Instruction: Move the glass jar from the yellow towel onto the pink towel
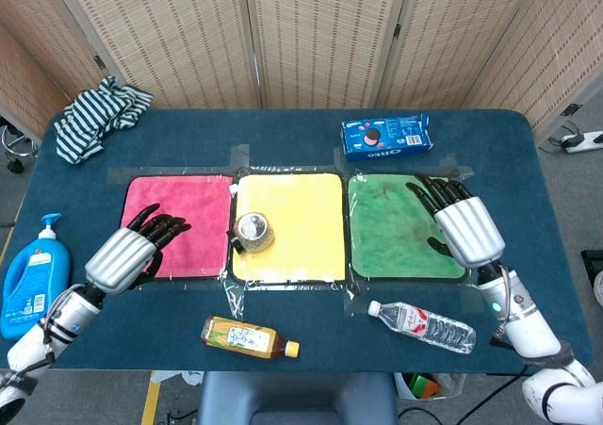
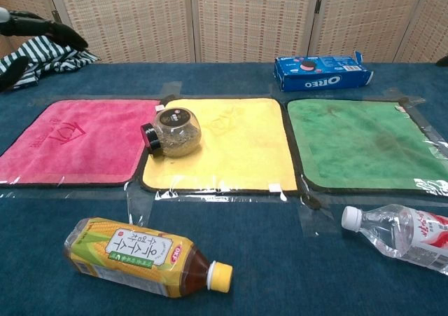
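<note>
The glass jar lies tipped on its side at the left edge of the yellow towel, its dark lid pointing toward the pink towel just beside it; in the chest view the lid sits right at the yellow towel's border. Neither hand touches it. The left hand hovers over the near part of the pink towel, holding nothing, its dark fingers spread apart and pointing toward the jar, which is near but apart from them. The right hand hangs over the right side of the green towel, likewise holding nothing with its fingers fanned apart, well away from the jar. On the blue desk, a tea bottle lies on its side near the front edge below the yellow towel, and a clear water bottle lies in front of the green towel. A blue cookie box sits behind the green towel, a striped cloth is bunched at the far left corner, and a blue pump bottle lies at the left edge.
</note>
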Tool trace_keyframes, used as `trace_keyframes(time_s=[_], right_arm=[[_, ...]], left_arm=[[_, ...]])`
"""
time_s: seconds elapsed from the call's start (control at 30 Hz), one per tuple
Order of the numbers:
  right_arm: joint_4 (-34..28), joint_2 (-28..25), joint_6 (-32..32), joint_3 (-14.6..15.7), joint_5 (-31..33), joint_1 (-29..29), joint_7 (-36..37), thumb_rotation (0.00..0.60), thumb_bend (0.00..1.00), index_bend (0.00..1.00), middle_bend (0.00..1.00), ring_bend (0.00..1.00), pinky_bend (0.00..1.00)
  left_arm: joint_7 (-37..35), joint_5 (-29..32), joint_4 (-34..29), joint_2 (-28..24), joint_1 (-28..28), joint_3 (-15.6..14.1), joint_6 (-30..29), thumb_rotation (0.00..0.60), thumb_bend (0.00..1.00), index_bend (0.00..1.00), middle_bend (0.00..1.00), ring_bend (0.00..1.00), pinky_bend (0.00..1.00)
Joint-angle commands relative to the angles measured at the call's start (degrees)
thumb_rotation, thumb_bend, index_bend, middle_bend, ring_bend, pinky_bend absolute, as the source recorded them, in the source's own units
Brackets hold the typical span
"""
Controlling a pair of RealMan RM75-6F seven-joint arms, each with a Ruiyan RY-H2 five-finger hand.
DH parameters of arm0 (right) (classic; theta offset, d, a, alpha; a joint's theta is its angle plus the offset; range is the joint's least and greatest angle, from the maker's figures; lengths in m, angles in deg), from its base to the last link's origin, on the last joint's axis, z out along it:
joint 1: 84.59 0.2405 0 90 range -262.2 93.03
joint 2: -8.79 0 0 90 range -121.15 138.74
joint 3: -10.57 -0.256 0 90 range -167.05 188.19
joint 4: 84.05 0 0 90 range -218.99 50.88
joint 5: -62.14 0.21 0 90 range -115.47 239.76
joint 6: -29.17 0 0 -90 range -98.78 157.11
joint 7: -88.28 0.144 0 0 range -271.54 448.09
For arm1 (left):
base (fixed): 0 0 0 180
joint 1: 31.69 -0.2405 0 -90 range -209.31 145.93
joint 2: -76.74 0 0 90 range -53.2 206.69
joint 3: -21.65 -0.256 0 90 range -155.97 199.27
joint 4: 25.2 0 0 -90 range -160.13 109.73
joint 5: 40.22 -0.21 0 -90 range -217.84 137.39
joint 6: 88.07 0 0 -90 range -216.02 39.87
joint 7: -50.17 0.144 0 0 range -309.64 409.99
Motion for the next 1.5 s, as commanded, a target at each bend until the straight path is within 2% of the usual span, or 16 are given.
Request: trace_keyframes(time_s=[0.03, 0.13, 0.17, 0.23, 0.27, 0.33, 0.4, 0.67, 0.83, 0.97, 1.03, 1.27, 1.5], right_arm=[[-1.0, -1.39, -3.26, 1.49, -2.4, -3.28, 1.3, 0.6, 0.07, 0.13, 0.15, 0.2, 0.25], [-0.89, -1.66, -5.14, 2.22, -3.87, -5.41, 2.02, 0.6, 0.07, 0.13, 0.15, 0.2, 0.25], [-0.82, -1.67, -5.52, 2.38, -4.19, -5.94, 2.18, 0.6, 0.07, 0.13, 0.15, 0.2, 0.25], [-0.64, -1.64, -6.21, 2.65, -4.92, -6.98, 2.59, 0.6, 0.07, 0.13, 0.15, 0.2, 0.25], [-0.53, -1.62, -6.43, 2.73, -5.21, -7.36, 2.74, 0.6, 0.07, 0.13, 0.15, 0.2, 0.25], [-0.36, -1.56, -6.79, 2.8, -5.7, -8.02, 2.94, 0.6, 0.07, 0.13, 0.15, 0.2, 0.25], [-0.19, -1.47, -6.91, 2.85, -6.19, -8.61, 3.1, 0.6, 0.07, 0.13, 0.15, 0.19, 0.25], [0.0, -1.34, -7.19, 2.63, -7.6, -10.42, 3.63, 0.6, 0.07, 0.13, 0.15, 0.19, 0.25], [0.45, -1.16, -6.86, 2.45, -7.77, -11.26, 4.18, 0.6, 0.07, 0.13, 0.15, 0.2, 0.25], [0.8, -1.05, -6.69, 2.22, -7.76, -11.97, 4.53, 0.6, 0.07, 0.13, 0.15, 0.2, 0.25], [0.95, -1.0, -6.69, 2.07, -7.75, -12.26, 4.42, 0.6, 0.07, 0.13, 0.15, 0.2, 0.25], [1.6, -0.68, -5.86, 1.53, -7.5, -12.9, 5.33, 0.6, 0.07, 0.13, 0.15, 0.2, 0.25], [2.22, -0.3, -5.51, 1.15, -7.95, -13.37, 5.35, 0.6, 0.07, 0.13, 0.15, 0.2, 0.25]], left_arm=[[-1.92, -0.74, 0.52, 1.13, 5.51, 0.93, 5.27, 0.6, 0.83, 0.11, 0.14, 0.13, 0.02], [-2.98, -0.46, 1.2, 2.41, 9.19, 1.41, 8.72, 0.596, 0.83, 0.1, 0.13, 0.11, 0.01], [-3.4, -0.2, 1.41, 2.87, 10.3, 1.56, 9.82, 0.564, 0.83, 0.1, 0.13, 0.1, 0.01], [-4.51, 0.45, 1.96, 4.12, 12.82, 1.86, 12.31, 0.426, 0.83, 0.1, 0.13, 0.1, 0.0], [-4.86, 0.59, 2.37, 4.83, 13.81, 2.02, 13.02, 0.381, 0.83, 0.1, 0.13, 0.1, 0.0], [-5.17, 0.96, 3.27, 6.26, 15.72, 2.21, 14.56, 0.299, 0.83, 0.1, 0.13, 0.1, 0.0], [-4.85, 1.46, 4.3, 7.92, 17.86, 2.4, 16.39, 0.26, 0.83, 0.1, 0.13, 0.1, 0.0], [-2.14, 5.25, 8.47, 14.16, 24.98, 3.0, 23.39, 0.224, 0.83, 0.14, 0.13, 0.1, 0.01], [-0.04, 7.79, 13.4, 18.78, 28.58, 3.16, 26.65, 0.225, 0.83, 0.16, 0.13, 0.11, 0.01], [1.95, 10.54, 18.05, 22.44, 31.28, 2.89, 29.88, 0.197, 0.83, 0.17, 0.14, 0.12, 0.01], [2.83, 11.68, 19.87, 23.81, 32.15, 2.72, 30.88, 0.172, 0.83, 0.18, 0.14, 0.12, 0.01], [7.12, 15.64, 26.0, 27.7, 34.19, 1.56, 33.04, 0.163, 0.83, 0.21, 0.15, 0.12, 0.01], [11.08, 18.19, 29.0, 29.33, 34.7, -0.65, 34.07, 0.138, 0.83, 0.24, 0.19, 0.14, 0.01]])
